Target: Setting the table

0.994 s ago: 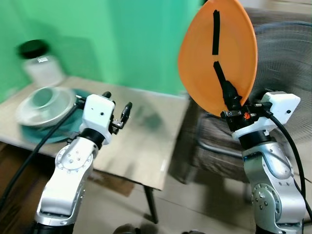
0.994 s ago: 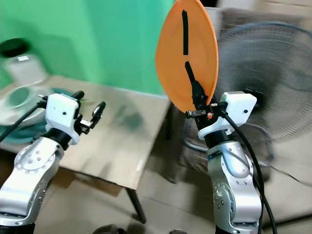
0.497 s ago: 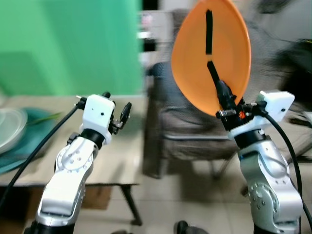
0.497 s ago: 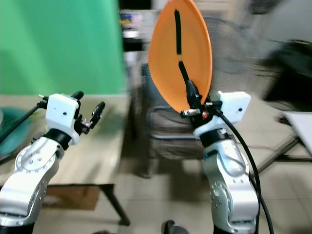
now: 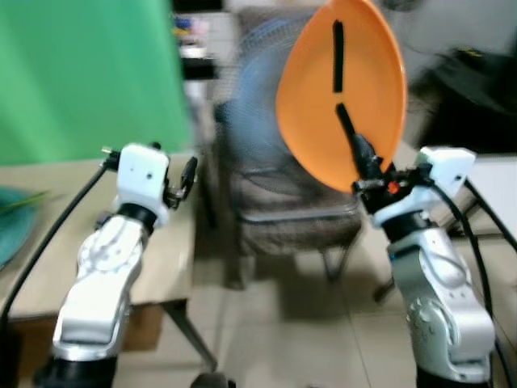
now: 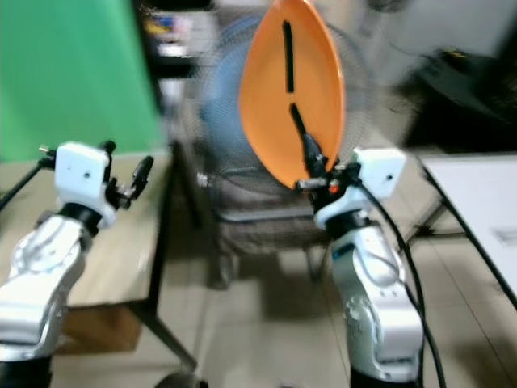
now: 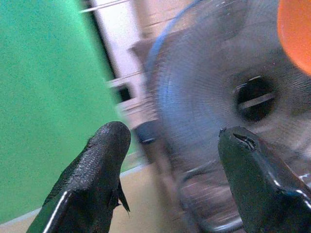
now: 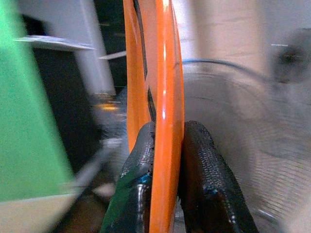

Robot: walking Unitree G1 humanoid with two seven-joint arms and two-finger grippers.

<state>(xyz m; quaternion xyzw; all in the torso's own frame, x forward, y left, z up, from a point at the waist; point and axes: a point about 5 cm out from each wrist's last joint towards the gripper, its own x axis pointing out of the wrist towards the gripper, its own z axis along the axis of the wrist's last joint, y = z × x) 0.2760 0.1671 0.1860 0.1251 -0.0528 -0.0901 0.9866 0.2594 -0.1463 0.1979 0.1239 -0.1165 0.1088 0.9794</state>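
on my far left i see a green wall (image 5: pixel 81 73) and, below it, a tan worktop (image 5: pixel 48 242) with a sliver of a teal dish (image 5: pixel 12 230) at its edge. my left gripper (image 5: pixel 174 174) is raised over the worktop's near corner; its jaws stand apart with nothing between them, and the left wrist view shows the two black fingers (image 7: pixel 92 179) wide open, looking toward a fan. the fan (image 6: pixel 234 121), with a round wire cage, stands on a chair just past the worktop, in the middle of my view, blurred. over on the right, my right gripper (image 5: pixel 355 149) is lifted high and its jaws are clamped on the lower rim of an orange plate (image 5: pixel 339 89). the plate stands on edge, nearly upright, well above worktop height and off to the right of the worktop, in front of the fan. one black finger runs up the plate's near face. in the right wrist view the plate (image 8: pixel 163 97) is seen edge-on, pinched between the two pads (image 8: pixel 204 160). at the far right edge there's a white surface (image 6: pixel 485 202), too blurred for me to identify.
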